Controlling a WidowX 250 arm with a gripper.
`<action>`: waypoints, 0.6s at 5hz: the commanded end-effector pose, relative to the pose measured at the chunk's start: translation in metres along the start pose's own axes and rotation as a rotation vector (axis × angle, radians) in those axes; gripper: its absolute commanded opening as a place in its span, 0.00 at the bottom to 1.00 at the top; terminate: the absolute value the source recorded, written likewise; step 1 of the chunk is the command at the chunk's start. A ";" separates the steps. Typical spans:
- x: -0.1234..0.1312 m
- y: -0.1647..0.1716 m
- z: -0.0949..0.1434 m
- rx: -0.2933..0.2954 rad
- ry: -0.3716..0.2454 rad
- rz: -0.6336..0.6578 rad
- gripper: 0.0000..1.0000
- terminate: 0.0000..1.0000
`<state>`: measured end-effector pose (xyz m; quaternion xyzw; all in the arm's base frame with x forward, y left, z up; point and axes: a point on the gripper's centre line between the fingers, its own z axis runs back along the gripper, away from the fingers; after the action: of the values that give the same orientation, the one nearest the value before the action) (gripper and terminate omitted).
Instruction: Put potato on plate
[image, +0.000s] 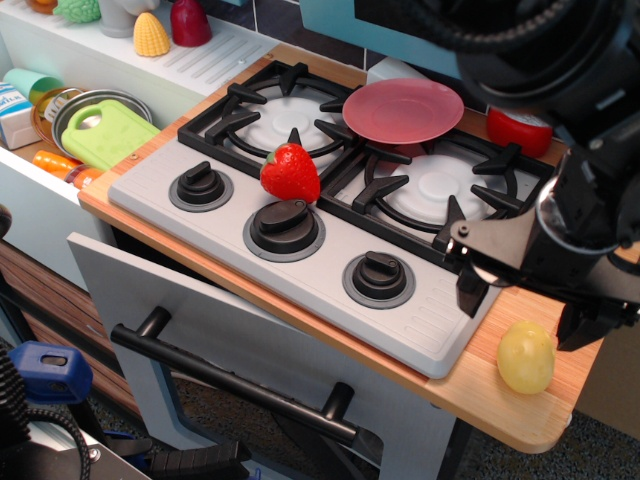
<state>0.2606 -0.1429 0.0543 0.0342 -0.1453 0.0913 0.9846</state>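
- Sitting at the near right corner of the wooden counter (455, 395), the potato (526, 357) lies on bare wood, just off the stove's front right edge.
- Right above it hangs the gripper (525, 310), its two dark fingers (468, 293) spread wide apart, one over the stove's edge, the other at the far right, the potato below the gap between them and nothing held.
- Further in, the grey stove top (300, 270) shows three black knobs (285, 226) in a row along its front.
- A red strawberry (290, 172) stands just behind the middle knob, at the front of the black grates.
- Beyond that, the pinkish-red plate (403, 110) rests on the grates between the two burners, well apart from the potato and with nothing on it.
- A red thing (519, 128) sits at the stove's far right corner, partly hidden by the arm.
- Off to the left, a metal bowl (75, 108) holds a green board (108, 134).
- At the back left, a yellow corn cob (151, 35) stands on the white shelf.
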 end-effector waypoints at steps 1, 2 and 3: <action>-0.002 -0.008 -0.007 -0.015 -0.047 0.009 1.00 0.00; -0.004 -0.013 -0.018 -0.014 -0.068 0.001 1.00 0.00; -0.005 -0.013 -0.029 -0.020 -0.062 -0.016 1.00 0.00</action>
<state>0.2650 -0.1524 0.0091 0.0342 -0.1599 0.0785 0.9834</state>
